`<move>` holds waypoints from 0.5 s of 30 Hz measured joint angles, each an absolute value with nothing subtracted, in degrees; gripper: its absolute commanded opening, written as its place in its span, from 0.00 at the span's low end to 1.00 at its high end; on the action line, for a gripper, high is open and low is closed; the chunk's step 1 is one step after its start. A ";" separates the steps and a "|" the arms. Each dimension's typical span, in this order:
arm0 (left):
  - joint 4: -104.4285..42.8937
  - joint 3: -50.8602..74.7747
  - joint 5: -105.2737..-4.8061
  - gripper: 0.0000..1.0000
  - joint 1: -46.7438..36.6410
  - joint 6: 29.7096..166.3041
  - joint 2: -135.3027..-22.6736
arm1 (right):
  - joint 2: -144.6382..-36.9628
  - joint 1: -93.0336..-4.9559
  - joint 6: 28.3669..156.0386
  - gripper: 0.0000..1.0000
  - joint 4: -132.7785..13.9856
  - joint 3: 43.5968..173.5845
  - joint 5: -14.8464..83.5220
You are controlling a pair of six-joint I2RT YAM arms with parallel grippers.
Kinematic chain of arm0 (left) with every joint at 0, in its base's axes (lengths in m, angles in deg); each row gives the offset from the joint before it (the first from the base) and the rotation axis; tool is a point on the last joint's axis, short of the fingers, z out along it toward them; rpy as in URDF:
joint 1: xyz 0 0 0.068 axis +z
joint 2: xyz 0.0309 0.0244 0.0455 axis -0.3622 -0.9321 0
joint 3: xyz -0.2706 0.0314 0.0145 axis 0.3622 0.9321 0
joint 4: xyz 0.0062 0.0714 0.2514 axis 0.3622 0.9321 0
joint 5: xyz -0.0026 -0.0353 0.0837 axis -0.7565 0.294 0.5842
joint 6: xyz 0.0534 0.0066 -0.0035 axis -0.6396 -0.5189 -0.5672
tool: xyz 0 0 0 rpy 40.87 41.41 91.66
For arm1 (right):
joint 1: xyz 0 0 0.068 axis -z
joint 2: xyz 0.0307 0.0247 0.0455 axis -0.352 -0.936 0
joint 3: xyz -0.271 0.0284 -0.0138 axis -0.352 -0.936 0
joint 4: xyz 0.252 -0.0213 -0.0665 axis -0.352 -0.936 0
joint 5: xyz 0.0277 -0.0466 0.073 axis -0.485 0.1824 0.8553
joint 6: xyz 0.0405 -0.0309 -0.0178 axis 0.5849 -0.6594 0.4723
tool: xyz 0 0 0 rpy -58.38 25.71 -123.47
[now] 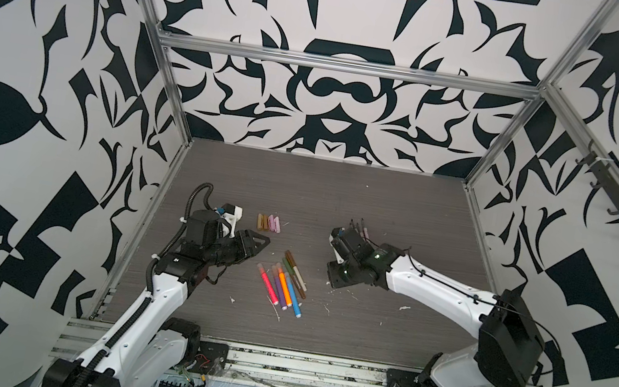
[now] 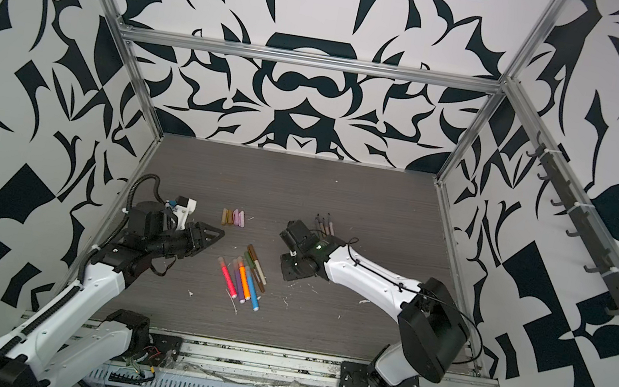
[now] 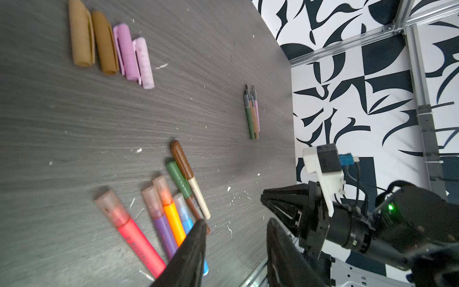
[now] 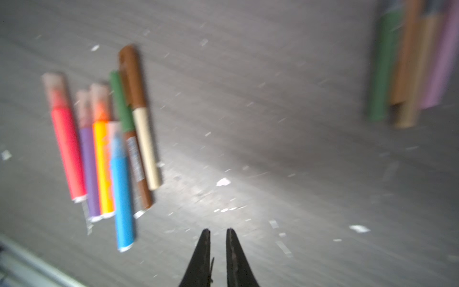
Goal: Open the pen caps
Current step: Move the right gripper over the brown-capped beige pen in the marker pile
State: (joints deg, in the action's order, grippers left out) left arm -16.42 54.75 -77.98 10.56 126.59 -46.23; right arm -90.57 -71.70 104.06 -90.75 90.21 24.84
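- The left claw (image 3: 237, 222) is released: its two black fingers (image 3: 193, 248) stand apart, with only bare desk (image 3: 74, 129) between them and nothing gripped.
- The right claw (image 4: 218, 234) is nearly clenched. A narrow slit remains between its tips, nothing sits in it, and the claw hangs above the desk.
- A row of loose caps (image 3: 109, 47) lies near the left claw's tips, on the side toward the back wall. The left wrist view shows tan, brown, lilac and pale pink ones lying side by side and touching.
- A cluster of capped pens (image 1: 282, 285) lies between the two claws, nearer the front rail and apart from both.
- Four pens in that cluster are thick: pink (image 4: 68, 149), purple (image 4: 88, 169), orange (image 4: 103, 169) and blue (image 4: 123, 193). Each still wears a pale translucent cap.
- Thin pens lie against the thick ones on the right claw's side. One has a brown cap (image 3: 182, 159) on a cream body and another has an olive cap (image 3: 177, 177).
- A tight bundle of uncapped thin pens (image 3: 252, 116) lies beyond the right claw, toward the back wall, with its dark tips bare. In both top views that arm partly hides it.
- White scraps (image 4: 223, 182) dot the desk near the right claw's tips.
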 measured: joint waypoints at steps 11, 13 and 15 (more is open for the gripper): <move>-15.94 56.63 -78.57 0.44 10.56 127.18 -45.12 | -102.09 -81.17 107.71 0.16 -87.40 93.38 23.68; -15.74 57.17 -78.57 0.44 10.56 127.09 -45.12 | -104.10 -81.08 107.28 0.17 -88.19 95.85 23.01; -15.37 57.24 -78.57 0.44 10.56 127.03 -45.16 | -105.76 -81.06 106.75 0.17 -88.93 98.36 22.44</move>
State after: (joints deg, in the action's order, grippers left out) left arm -15.37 57.24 -78.57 10.56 127.03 -45.16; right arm -105.76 -81.06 106.75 -88.93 98.36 22.44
